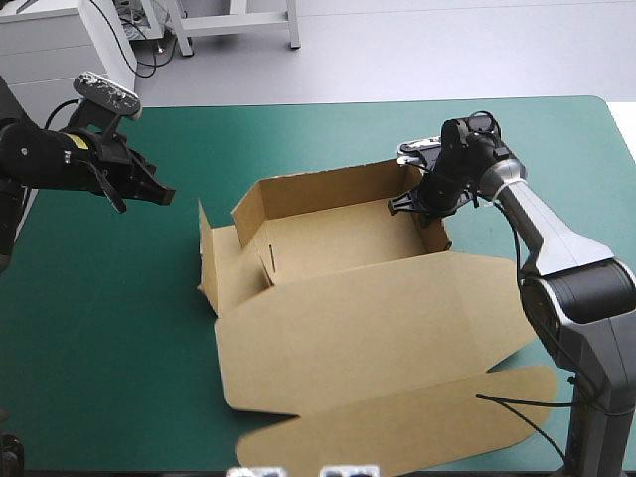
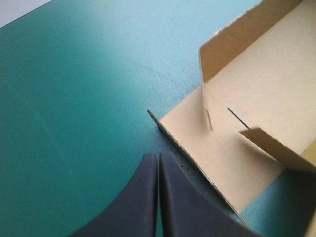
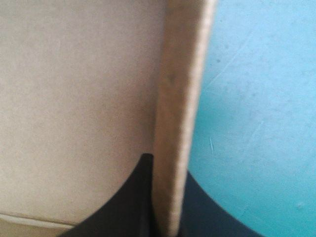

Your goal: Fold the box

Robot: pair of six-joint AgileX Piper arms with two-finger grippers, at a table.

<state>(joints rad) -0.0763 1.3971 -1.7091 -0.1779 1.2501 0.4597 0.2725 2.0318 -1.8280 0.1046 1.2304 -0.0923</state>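
Brown box (image 1: pixel 338 243) is sitting mid-table on the teal-green cover (image 1: pixel 99 328), partly built. Far wall (image 1: pixel 328 189) is standing up, and lid (image 1: pixel 358 328) is lying flat toward the near edge. Left panel (image 1: pixel 224 273) is splaying out loose toward the table's left side.

Right gripper (image 1: pixel 417 204) is reaching over the box's far right corner and pinching the right wall (image 1: pixel 434 234). One black finger is sitting inside the box and one outside. In the right wrist view the wall (image 3: pixel 177 98) is running up between the fingers of the gripper (image 3: pixel 167 168), which are nearly closed on the board. Box interior (image 3: pixel 74 98) is filling one side and cover (image 3: pixel 256 98) the other.

Left gripper (image 1: pixel 149 189) is hovering over bare cover to the left of the box, apart from it and touching nothing. Its fingers are pressing together into one point and holding nothing. In the left wrist view the gripper (image 2: pixel 158 157) is pointing at the cover (image 2: pixel 74 98). The box (image 2: pixel 266 84) is lying ahead and off to one side of the tip. The loose panel's edge is passing just beside the fingers, not between them.
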